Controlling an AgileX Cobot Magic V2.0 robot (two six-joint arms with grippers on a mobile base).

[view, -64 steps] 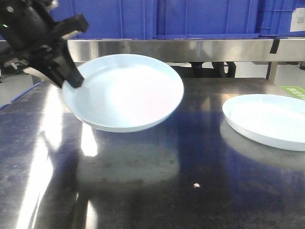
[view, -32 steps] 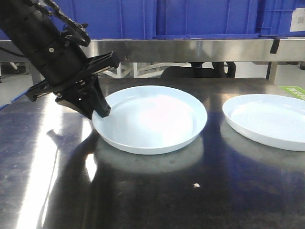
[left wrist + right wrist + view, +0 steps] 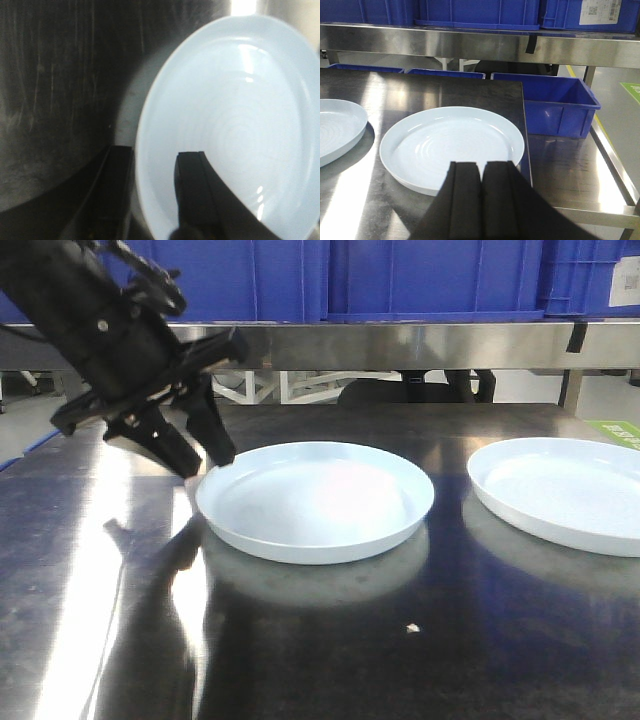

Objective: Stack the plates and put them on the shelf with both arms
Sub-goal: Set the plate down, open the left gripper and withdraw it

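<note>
Presently my left gripper (image 3: 208, 460) stands spread astride the rim of the mid-table plate (image 3: 315, 500); right gripper (image 3: 480, 166) pressed together, empty. I judge it stiff, slippery, breakable: pinch the rim.

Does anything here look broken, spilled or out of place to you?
Nothing really. The middle plate and the right plate both lie flat on the steel tabletop, whole and empty. The only stray thing is a tiny pale speck in front of the middle plate; I can't tell what it is.
</note>
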